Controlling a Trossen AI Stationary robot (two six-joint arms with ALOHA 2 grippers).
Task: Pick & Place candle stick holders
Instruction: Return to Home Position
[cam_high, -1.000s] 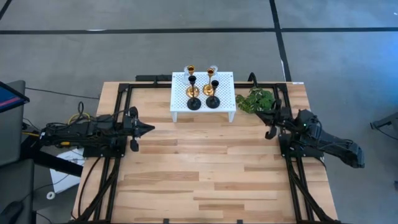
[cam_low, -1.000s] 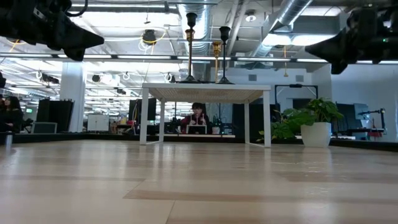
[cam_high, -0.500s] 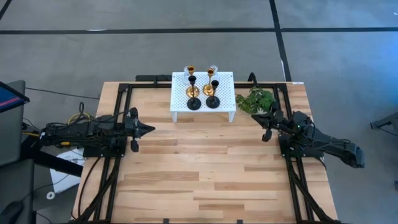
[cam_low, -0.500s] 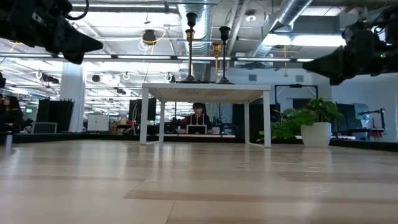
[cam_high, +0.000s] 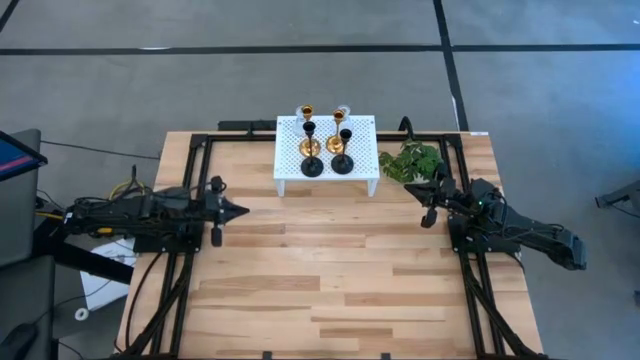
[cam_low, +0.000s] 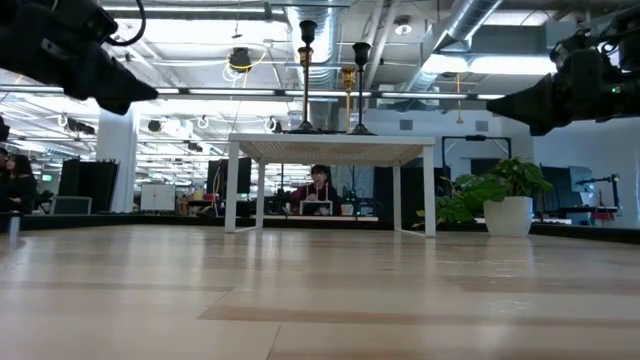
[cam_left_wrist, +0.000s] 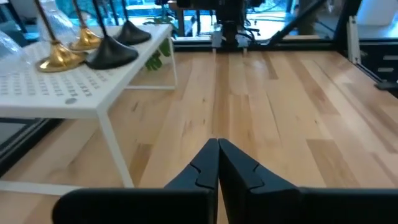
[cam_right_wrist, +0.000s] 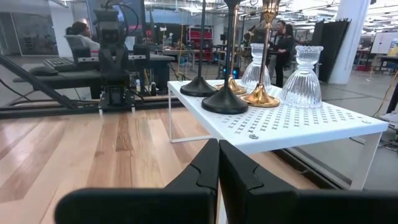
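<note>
Two black candle stick holders (cam_high: 312, 166) (cam_high: 342, 163) and two gold ones (cam_high: 311, 147) (cam_high: 339, 143) stand upright on their round bases on a white perforated rack (cam_high: 290, 160) at the table's far middle. In the right wrist view, clear glass holders (cam_right_wrist: 303, 78) stand behind them. My left gripper (cam_high: 243, 210) hovers shut over the table's left side, level, pointing toward the right edge; in its wrist view the shut fingers (cam_left_wrist: 217, 144) hold nothing. My right gripper (cam_high: 420, 190) hovers shut at the right, near the rack's right end, level and holding nothing (cam_right_wrist: 217, 144).
A green leafy plant (cam_high: 410, 160) sits right of the rack, just beyond my right gripper. Black frame rails (cam_high: 190, 270) run along the table's left and right sides. Bare wood (cam_high: 330, 260) lies between the arms and the near edge. A person (cam_low: 318, 190) sits beyond the table.
My right gripper has sunk a little toward the table and then kept still. My left gripper has tipped its fingertips slightly downward. Both stay shut. The holders have not moved.
</note>
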